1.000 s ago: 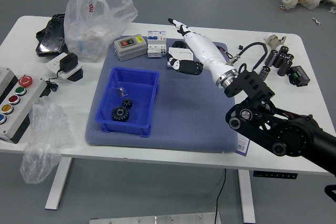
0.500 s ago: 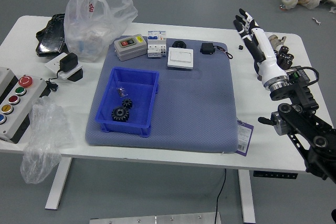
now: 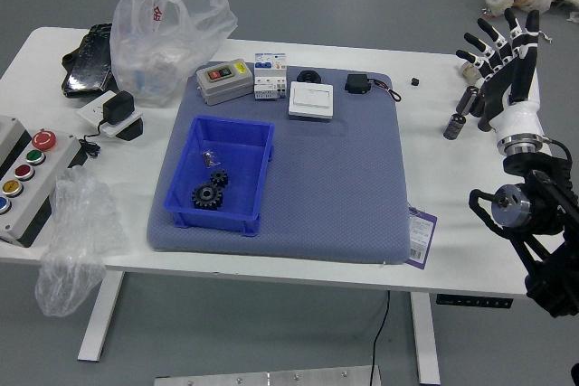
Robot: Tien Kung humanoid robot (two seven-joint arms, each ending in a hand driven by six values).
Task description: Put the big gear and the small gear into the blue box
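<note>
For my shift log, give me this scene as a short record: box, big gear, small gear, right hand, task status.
box: blue box, on the gray mat
big gear: big gear, inside box
small gear: small gear, inside box
right hand: right hand, fingers spread, holding nothing
task status: both gears in box
</note>
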